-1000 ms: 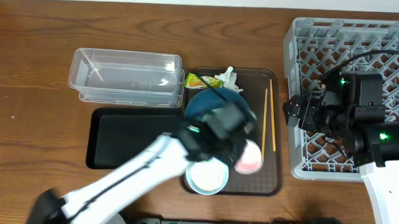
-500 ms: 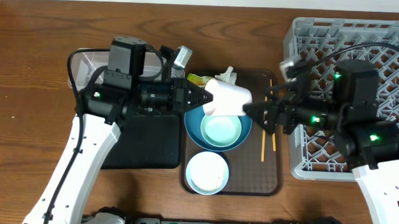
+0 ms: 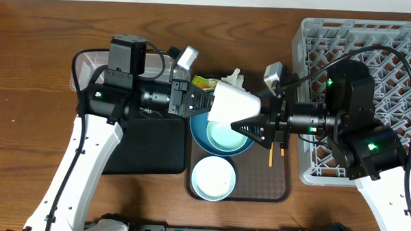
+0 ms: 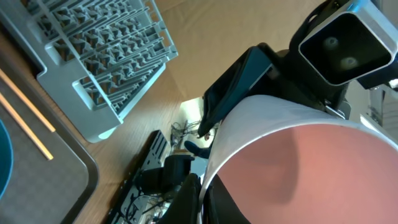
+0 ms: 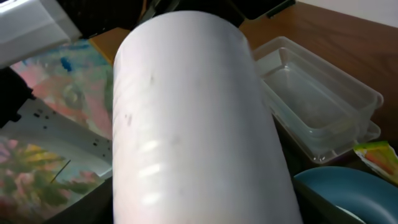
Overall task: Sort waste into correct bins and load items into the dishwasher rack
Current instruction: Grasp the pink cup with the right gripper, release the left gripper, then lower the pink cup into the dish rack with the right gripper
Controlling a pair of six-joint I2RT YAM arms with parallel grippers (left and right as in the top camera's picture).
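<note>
The small pink cup (image 3: 235,103), white on its outer wall, hung tipped on its side above the large round blue bowl (image 3: 199,129), which sat on the brown rectangular serving tray (image 3: 280,188), between the two arms. The left end effector (image 3: 207,102) was closed on the cup at its rim. The right end effector (image 3: 243,125) lay just beside the cup's white wall, and its fingers were apart.

Honestly can't read a single word or number anywhere from where I'm standing. The yellow-green snack wrapper (image 3: 202,82) has some print on it, but it's way too small and blurry to make out.
</note>
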